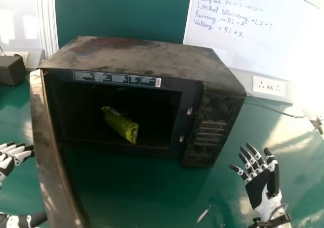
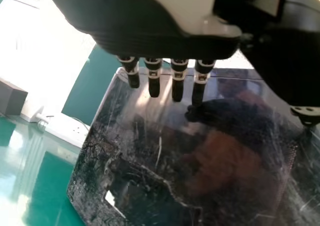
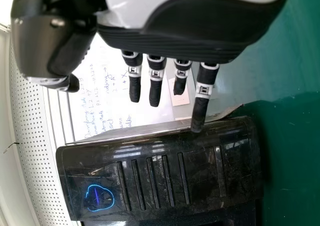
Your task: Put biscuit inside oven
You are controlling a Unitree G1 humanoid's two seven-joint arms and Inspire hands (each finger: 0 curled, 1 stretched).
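Biscuit packet in the oven, door standing open

With the head view read as a clock face, the biscuit packet [image 1: 120, 125] lies inside the microwave oven [image 1: 216, 129], just off centre toward eight o'clock, slanting with its lower end near the front lip. Placing looks done; what seems left, if the oven is meant to be closed, is shutting the oven door [image 1: 46, 147], which stands wide open from nine round to seven.

The left hand [image 2: 178, 83] is at eight o'clock, outside the door, fingers straight and pinching nothing; I cannot tell whether they touch the glass. It looks well set to push the door's outer face round toward the opening. The right hand [image 1: 260, 185] is at four o'clock, fingers spread, empty and clear of the swing. The packet's near end could catch the door if it pokes past the lip, so a slow push is wise.

Around it: a whiteboard [image 1: 273, 41] between one and two, a wall socket [image 1: 269, 86] and cable [image 1: 283, 112] toward three, a dark box [image 1: 11, 70] between nine and ten, and a pale scrap [image 1: 203, 214] between five and six on the green tabletop [image 1: 152, 197].
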